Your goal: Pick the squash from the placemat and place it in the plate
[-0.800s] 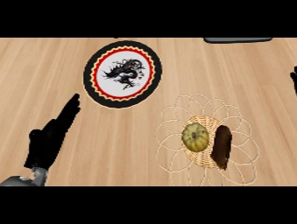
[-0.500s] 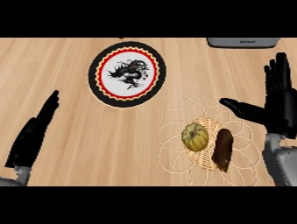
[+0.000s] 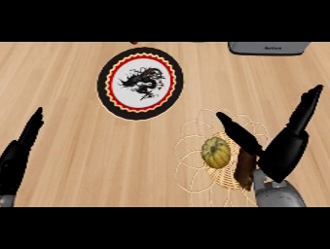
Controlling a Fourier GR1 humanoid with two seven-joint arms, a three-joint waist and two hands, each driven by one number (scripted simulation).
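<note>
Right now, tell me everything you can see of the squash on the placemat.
The squash is a small, round, ribbed fruit, yellow-green with darker shading between the ribs. It lies on the woven, lacy-edged placemat, left of a dark brown object that sits close beside it; whether they touch is unclear. Nothing holds it: the right hand is open above and to its right, thumb reaching over the mat. The patterned plate lies up and to the left, apart from it.
</note>
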